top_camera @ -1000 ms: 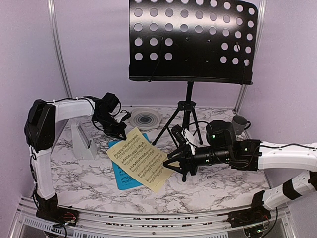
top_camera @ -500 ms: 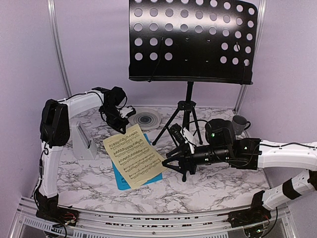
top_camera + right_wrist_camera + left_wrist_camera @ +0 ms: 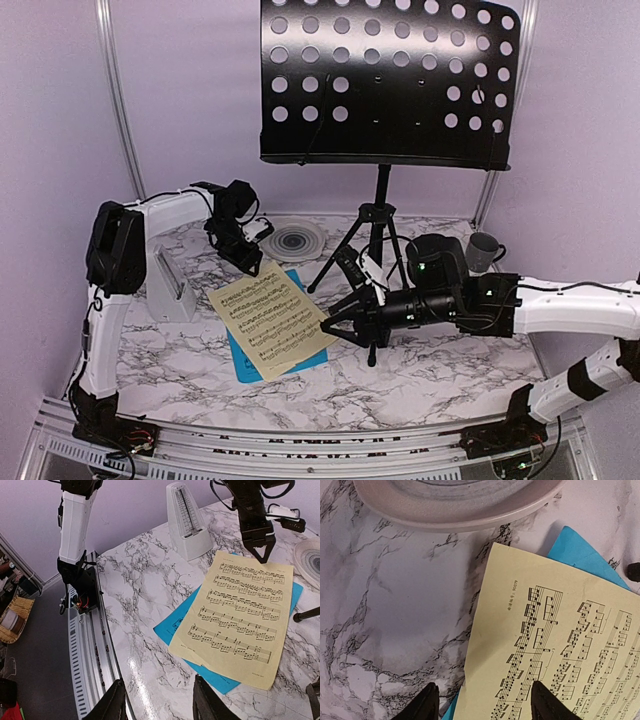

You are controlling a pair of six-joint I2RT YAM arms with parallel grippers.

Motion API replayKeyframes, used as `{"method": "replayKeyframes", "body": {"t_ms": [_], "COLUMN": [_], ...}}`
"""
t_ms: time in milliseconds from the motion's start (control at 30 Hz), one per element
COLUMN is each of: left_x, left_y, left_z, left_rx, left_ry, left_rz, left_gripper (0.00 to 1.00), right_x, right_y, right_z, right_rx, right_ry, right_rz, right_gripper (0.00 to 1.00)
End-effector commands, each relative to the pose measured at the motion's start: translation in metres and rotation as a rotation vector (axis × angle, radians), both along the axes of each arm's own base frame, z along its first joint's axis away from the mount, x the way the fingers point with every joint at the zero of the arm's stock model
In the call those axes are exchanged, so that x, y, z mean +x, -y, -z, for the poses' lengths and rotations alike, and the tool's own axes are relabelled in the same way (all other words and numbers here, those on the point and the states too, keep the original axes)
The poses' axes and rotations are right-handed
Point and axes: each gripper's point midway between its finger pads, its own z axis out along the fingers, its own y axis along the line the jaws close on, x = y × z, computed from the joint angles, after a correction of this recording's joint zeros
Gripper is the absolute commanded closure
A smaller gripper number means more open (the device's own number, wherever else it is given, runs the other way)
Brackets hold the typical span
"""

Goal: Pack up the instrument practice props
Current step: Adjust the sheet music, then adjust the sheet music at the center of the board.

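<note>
The black hole-punched music stand (image 3: 385,85) stands on its tripod legs (image 3: 352,240) at the back middle. A yellow sheet-music page (image 3: 272,312) lies flat over a blue page (image 3: 243,362) on the marble table. The white metronome (image 3: 170,285) is upright at the left. My left gripper (image 3: 245,262) hangs open just above the yellow page's (image 3: 560,645) far corner, its jaws apart and holding nothing. My right gripper (image 3: 335,322) is open and empty, held high beside the pages' right edge, by the tripod. In the right wrist view the yellow page (image 3: 240,615) covers most of the blue one (image 3: 175,627).
A pale plate (image 3: 293,240) sits behind the pages, close to my left gripper; its rim (image 3: 455,522) fills the top of the left wrist view. A dark mug (image 3: 484,250) stands at the back right. The metal rail (image 3: 87,650) runs along the table's near edge.
My left gripper has opened and let go of the yellow page, which now lies flat on the blue one. The right gripper has crept slightly left.
</note>
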Motion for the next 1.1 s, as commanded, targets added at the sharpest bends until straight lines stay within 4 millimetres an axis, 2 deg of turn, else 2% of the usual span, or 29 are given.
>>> {"method": "replayKeyframes", "body": {"t_ms": [0, 167, 300, 567, 733, 867, 1067], "left_x": [0.011, 0.000, -0.024, -0.094, -0.135, -0.152, -0.169], "left_y": [-0.006, 0.002, 0.015, 0.039, 0.051, 0.045, 0.020], "left_z": [-0.052, -0.097, -0.126, -0.185, -0.205, -0.214, -0.229], "left_rx": [-0.031, -0.044, -0.077, -0.172, -0.225, -0.254, -0.371], "left_ry": [0.150, 0.281, 0.354, 0.483, 0.495, 0.519, 0.553], "left_rz": [-0.083, -0.111, -0.124, -0.111, -0.097, -0.167, -0.327], "left_gripper": [0.33, 0.24, 0.02, 0.01, 0.01, 0.01, 0.01], "right_x": [-0.005, -0.004, 0.000, 0.007, 0.012, 0.016, 0.020], "right_y": [-0.010, -0.012, -0.010, -0.003, 0.003, 0.006, -0.002], "right_z": [-0.019, -0.019, -0.020, -0.031, -0.032, -0.031, -0.019], "right_rx": [0.040, 0.038, 0.073, 0.159, 0.173, 0.187, 0.155], "right_ry": [0.021, 0.037, 0.065, 0.115, 0.145, 0.157, 0.138], "right_rz": [-0.035, -0.042, -0.013, 0.048, 0.089, 0.117, 0.115], "right_gripper": [0.57, 0.56, 0.55, 0.55, 0.55, 0.54, 0.54]}}
